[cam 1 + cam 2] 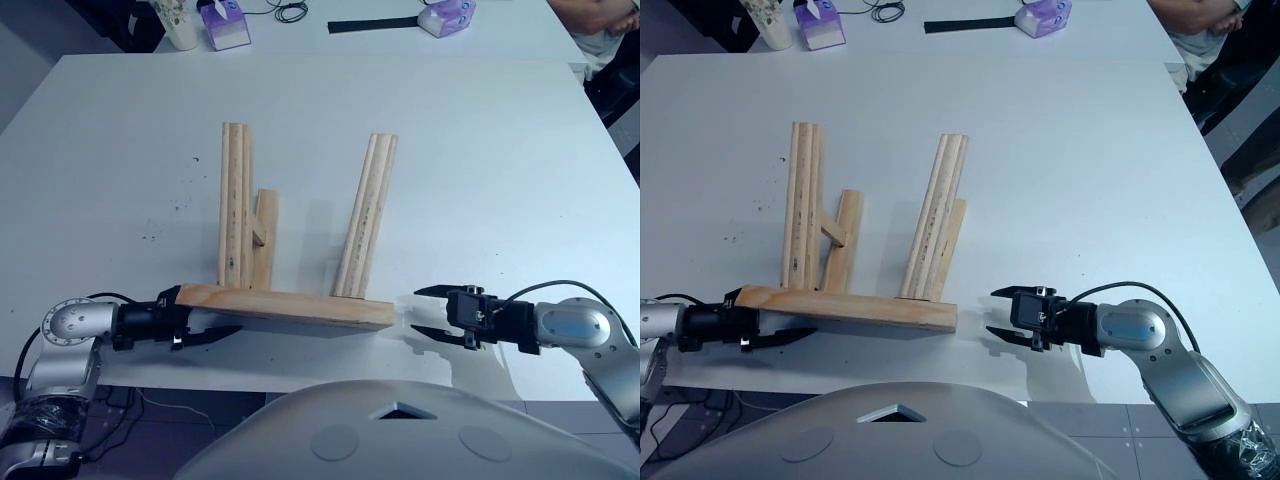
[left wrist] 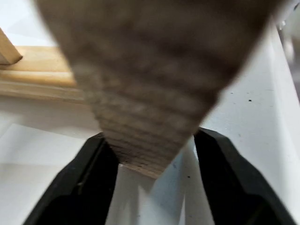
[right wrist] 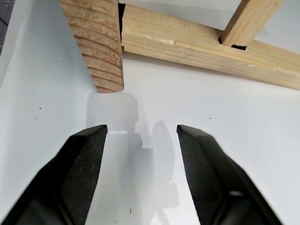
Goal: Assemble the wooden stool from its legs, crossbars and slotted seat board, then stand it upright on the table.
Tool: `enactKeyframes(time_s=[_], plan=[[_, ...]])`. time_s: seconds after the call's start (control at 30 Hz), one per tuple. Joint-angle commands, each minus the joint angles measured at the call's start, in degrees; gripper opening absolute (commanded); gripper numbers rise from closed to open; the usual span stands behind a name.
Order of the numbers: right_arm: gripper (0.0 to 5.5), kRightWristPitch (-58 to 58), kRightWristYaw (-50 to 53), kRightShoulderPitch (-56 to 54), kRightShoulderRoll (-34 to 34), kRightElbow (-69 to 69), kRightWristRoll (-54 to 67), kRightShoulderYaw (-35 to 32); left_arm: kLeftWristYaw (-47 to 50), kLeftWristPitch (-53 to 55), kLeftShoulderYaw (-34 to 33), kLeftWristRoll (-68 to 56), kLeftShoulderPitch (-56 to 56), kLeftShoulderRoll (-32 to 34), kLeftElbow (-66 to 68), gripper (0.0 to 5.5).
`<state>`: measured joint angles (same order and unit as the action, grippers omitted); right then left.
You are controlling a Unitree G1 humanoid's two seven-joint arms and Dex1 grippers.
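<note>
The wooden stool lies on its side near the table's front edge. Its seat board (image 1: 290, 305) stands on edge closest to me. Two pairs of legs (image 1: 236, 200) (image 1: 366, 215) point away across the table, with a crossbar (image 1: 264, 235) beside the left pair. My left gripper (image 1: 215, 315) is at the board's left end, its black fingers (image 2: 93, 178) still closing on either face of the board end (image 2: 150, 117). My right gripper (image 1: 418, 312) hovers open just right of the board's right end (image 3: 105, 56), a small gap apart, with nothing between its fingers (image 3: 84, 159).
Along the back edge of the white table (image 1: 480, 160) stand two tissue boxes (image 1: 224, 25) (image 1: 446, 15), a cup (image 1: 178, 25) and a black strap (image 1: 370, 25). The table's front edge runs just below both grippers. Bare tabletop stretches to the right of the stool.
</note>
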<state>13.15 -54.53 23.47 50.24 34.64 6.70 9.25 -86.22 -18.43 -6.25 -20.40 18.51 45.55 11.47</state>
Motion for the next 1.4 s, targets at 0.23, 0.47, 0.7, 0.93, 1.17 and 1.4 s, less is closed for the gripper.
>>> enactKeyframes(time_s=[0.23,0.47,0.7,0.93,1.17,1.4], plan=[[2.74,-4.41,-0.65,-1.26,-1.33,-1.69,-2.70,5.93,-1.75,2.53,6.30,0.28,-3.47,0.50,-4.11,1.52],[2.74,-5.80,1.98,-3.62,-4.46,-4.69,-6.03,9.40,-3.52,2.20,8.75,0.75,-9.15,0.63,-1.06,1.49],[2.74,-6.26,3.07,-5.18,-6.13,-6.03,-7.00,10.60,-2.85,2.73,10.76,0.59,-9.86,-0.46,-2.57,1.49],[1.80,-5.54,1.47,-4.62,-4.75,-5.55,-5.11,9.84,-1.08,3.94,11.10,-0.02,-9.52,-1.59,-4.21,1.49],[1.41,-4.48,0.59,-4.37,-5.13,-4.83,-2.18,8.09,0.53,6.52,10.81,-1.22,-9.29,-2.70,-6.44,1.49],[1.41,8.04,2.62,-2.16,-5.46,3.07,8.23,0.41,6.93,16.39,6.36,-6.78,-4.89,-1.70,-20.88,1.49]])
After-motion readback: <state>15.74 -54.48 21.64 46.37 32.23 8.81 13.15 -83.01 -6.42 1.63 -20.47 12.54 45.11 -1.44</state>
